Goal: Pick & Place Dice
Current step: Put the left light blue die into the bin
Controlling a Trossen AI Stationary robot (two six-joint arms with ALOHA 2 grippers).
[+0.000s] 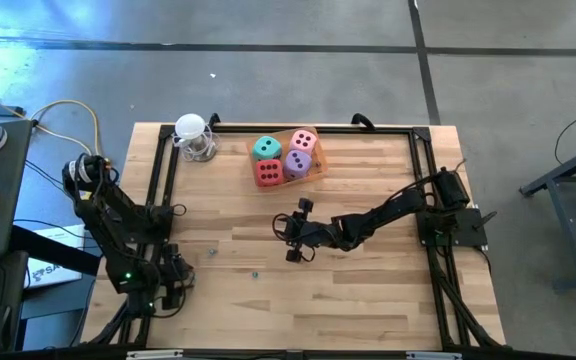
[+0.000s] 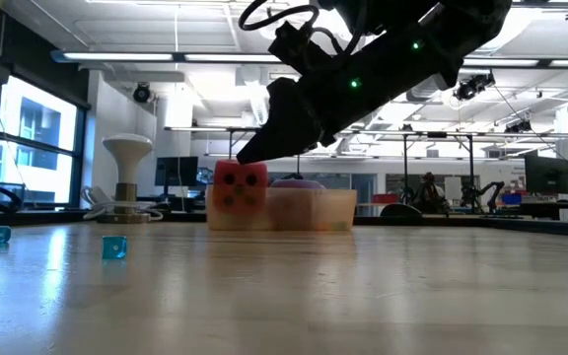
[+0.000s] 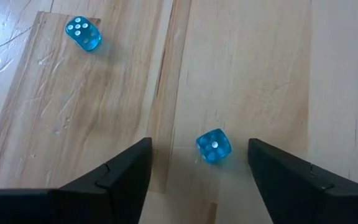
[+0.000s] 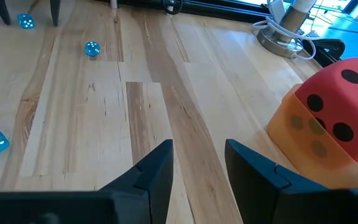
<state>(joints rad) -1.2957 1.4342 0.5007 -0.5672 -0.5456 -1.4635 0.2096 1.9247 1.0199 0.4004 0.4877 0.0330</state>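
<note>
The left claw (image 3: 197, 168) is open low over the table (image 1: 368, 290), with a small blue die (image 3: 214, 146) between its fingers. The right claw (image 4: 197, 165) is open and empty. Four big dice (image 1: 286, 157) sit in a tray (image 1: 317, 165) at 12 o'clock from it.

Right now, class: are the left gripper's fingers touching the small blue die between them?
Apart: the left wrist view shows bare wood between the blue die and each finger.

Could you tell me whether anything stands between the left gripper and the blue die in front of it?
Nothing visible does: the blue die lies on the bare table between the left gripper's open fingers, touching neither.
</note>
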